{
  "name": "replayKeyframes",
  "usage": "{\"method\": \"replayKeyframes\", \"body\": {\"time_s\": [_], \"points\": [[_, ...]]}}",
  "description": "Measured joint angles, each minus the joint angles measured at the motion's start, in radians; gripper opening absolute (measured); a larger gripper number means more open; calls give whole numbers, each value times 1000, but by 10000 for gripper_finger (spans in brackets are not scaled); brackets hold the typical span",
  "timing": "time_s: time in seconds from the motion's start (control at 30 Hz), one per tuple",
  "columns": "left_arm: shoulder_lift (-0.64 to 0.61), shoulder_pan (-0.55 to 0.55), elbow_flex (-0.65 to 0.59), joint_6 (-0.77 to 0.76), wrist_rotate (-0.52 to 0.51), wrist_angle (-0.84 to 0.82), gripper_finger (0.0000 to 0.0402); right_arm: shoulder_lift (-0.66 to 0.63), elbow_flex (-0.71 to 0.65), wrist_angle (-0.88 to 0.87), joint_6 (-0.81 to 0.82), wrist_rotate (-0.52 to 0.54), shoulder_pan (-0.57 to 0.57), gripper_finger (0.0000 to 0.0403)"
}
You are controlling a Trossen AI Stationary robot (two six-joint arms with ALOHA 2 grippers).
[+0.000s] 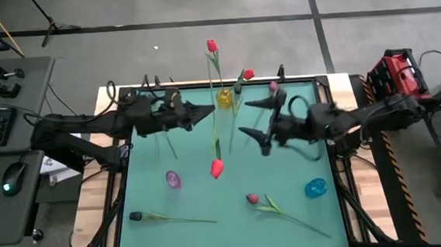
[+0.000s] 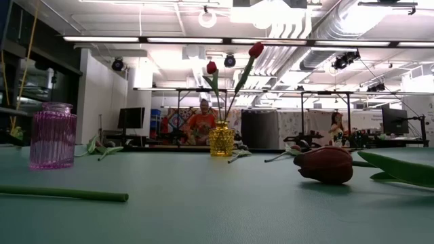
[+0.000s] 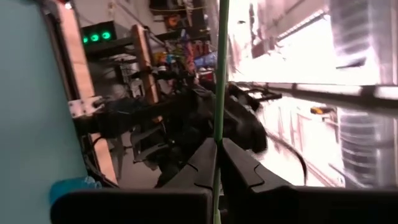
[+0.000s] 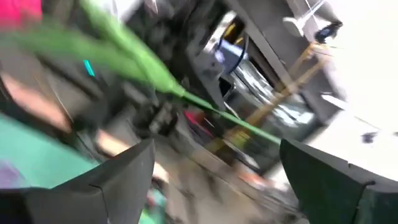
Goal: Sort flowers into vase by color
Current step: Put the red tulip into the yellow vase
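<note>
We are holding a red tulip (image 1: 216,167) with our left gripper (image 1: 206,111). Its fingers (image 3: 239,167) are pressed together on the thin green stem (image 3: 219,93), which is passing straight between them in the left wrist view. In the high view the stem is running down the picture from the gripper tip, away from the yellow vase (image 1: 224,99), and the red head is lying at its far end, near the middle of the green mat (image 1: 147,183). So the long axis of the flower is pointing almost along the line from the vase toward the front of the table, with the head away from the vase.

The yellow vase is standing just beside the left gripper, at the back edge of the mat, and it is already carrying two red tulips (image 2: 255,49). We judge that the coming move is a handover: the right gripper must take the stem from the left one.

Our right gripper (image 1: 266,124) is hovering on the other side of the vase with its fingers (image 4: 124,171) spread wide and nothing between them. A green leaf (image 4: 134,53) is crossing its view farther off.

A dark tulip (image 1: 136,216), a crimson tulip (image 1: 252,198), a pink vase (image 1: 173,179) and a blue vase (image 1: 315,188) are lying or standing on the front part of the mat, well apart from both grippers.
</note>
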Motion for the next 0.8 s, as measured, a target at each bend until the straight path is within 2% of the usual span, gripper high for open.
{"method": "replayKeyframes", "body": {"time_s": [0.07,0.2,0.53,0.67,0.8], "points": [[21,14,0,-30,16,4,0,38,20,4,-113,73,18,334],[56,27,0,-45,39,12,0,104,64,8,-287,127,42,334],[109,26,-1,-65,40,83,0,189,105,6,-480,143,52,329],[112,26,-1,-65,40,83,0,199,105,7,-508,136,52,294],[112,26,-1,-64,27,83,0,200,105,9,-506,129,51,237]]}}
